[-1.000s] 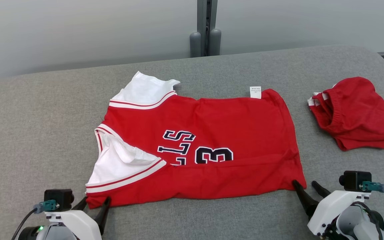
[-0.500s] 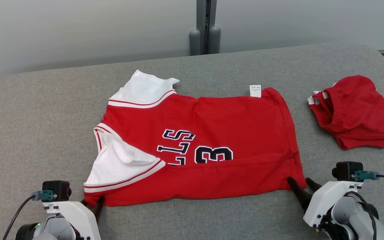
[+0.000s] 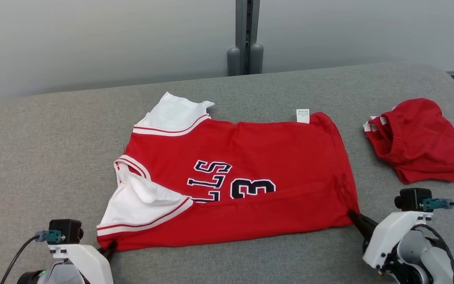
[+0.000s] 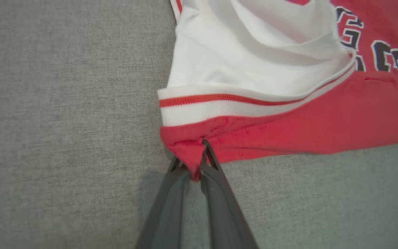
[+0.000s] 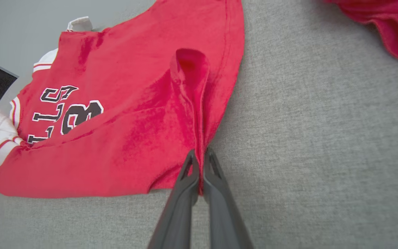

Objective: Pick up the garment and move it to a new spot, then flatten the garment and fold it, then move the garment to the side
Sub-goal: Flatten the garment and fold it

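The garment [image 3: 250, 169] is a red jersey with white sleeves and dark lettering, spread sideways on the grey padded table. My left gripper [image 3: 110, 247] is at its near left corner, shut on a pinch of the red edge below the white sleeve band [image 4: 219, 100]; in the left wrist view the left gripper [image 4: 193, 162] has red cloth bunched between its fingers. At the near right corner my right gripper [image 3: 354, 216] is shut on the hem, and in the right wrist view the right gripper [image 5: 200, 157] pinches a raised ridge of the garment [image 5: 123, 114].
A second red piece of clothing [image 3: 420, 140] lies crumpled on the right of the table [image 3: 34, 157], close to my right arm; it shows again as red clothing [image 5: 389, 24]. A grey post [image 3: 246, 37] stands behind the table's far edge.
Both grippers went from open at the garment's near corners to shut on the cloth. The near edge has puckered at both corners. The head camera shifted slightly.
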Controlling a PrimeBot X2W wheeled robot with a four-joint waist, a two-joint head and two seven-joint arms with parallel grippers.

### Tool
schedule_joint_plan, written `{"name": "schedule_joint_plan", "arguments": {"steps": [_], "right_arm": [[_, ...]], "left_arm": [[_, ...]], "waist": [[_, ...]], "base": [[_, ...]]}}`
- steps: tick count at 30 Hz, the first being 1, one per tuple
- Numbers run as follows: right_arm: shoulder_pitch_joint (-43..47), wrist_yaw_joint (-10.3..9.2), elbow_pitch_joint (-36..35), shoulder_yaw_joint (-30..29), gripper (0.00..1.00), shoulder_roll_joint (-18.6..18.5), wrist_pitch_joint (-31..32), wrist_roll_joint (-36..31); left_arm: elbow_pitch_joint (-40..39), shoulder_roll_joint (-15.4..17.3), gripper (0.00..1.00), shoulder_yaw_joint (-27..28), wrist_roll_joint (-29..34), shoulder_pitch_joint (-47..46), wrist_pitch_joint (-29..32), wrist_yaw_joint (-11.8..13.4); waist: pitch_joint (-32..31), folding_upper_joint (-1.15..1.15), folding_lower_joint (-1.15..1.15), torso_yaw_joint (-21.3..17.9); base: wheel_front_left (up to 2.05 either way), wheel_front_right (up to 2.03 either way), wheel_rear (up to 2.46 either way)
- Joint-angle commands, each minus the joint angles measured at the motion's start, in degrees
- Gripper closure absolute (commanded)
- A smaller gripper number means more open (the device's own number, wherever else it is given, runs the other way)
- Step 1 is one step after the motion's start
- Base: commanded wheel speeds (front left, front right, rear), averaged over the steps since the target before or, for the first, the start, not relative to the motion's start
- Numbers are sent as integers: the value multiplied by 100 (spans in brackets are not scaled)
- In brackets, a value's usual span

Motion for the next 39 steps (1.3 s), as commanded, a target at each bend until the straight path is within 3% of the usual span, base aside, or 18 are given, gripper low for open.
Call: {"name": "schedule_joint_plan", "arguments": {"steps": [1, 9, 14, 21, 28, 29, 30, 31, 39], "right_arm": [[105, 1, -125, 52, 100, -244, 146, 101], [358, 1, -692, 98, 100, -741, 826, 675], [610, 1, -991, 9, 100, -1076, 1302, 910], [1109, 1, -1234, -255, 100, -1207, 1918, 1103], [1466, 1, -1330, -707, 100, -1135, 2318, 899], [1500, 1, -1346, -779, 60, -1099, 2363, 847], [1529, 1, -1365, -854, 5, -1060, 2400, 799], [1557, 1, -1391, -912, 0, -1020, 2453, 748], [1782, 1, -1785, -1450, 0, -711, 2905, 381]], "left_arm": [[-150, 132, 100, 9, -74, 163, 76, 13], [-974, 462, 100, -15, -215, 574, 422, 165], [-1657, 735, 100, -31, -303, 941, 722, 468], [-2437, 968, 100, -55, -412, 1427, 972, 869], [-2821, 1084, 100, -89, -492, 1713, 1149, 1097], [-2843, 1090, 100, -98, -515, 1731, 1185, 1103], [-2863, 1096, 58, -103, -522, 1733, 1194, 1118], [-2881, 1096, 0, -96, -526, 1729, 1198, 1139], [-2947, 1144, 0, -146, -426, 1693, 1226, 1195]], "waist": [[-82, 0, 0, 3], [-228, 0, 0, 73], [-285, 0, 0, 131], [-392, 0, 0, 256], [-458, 0, 0, 319], [-468, 0, 0, 318], [-475, 0, 0, 315], [-477, 0, 0, 311], [-483, 0, 0, 255]], "base": [[0, 0, 0], [0, 0, 0], [0, 0, 0], [0, 0, 0], [0, 0, 0], [0, 0, 0], [0, 0, 0], [0, 0, 0], [0, 0, 0]]}}
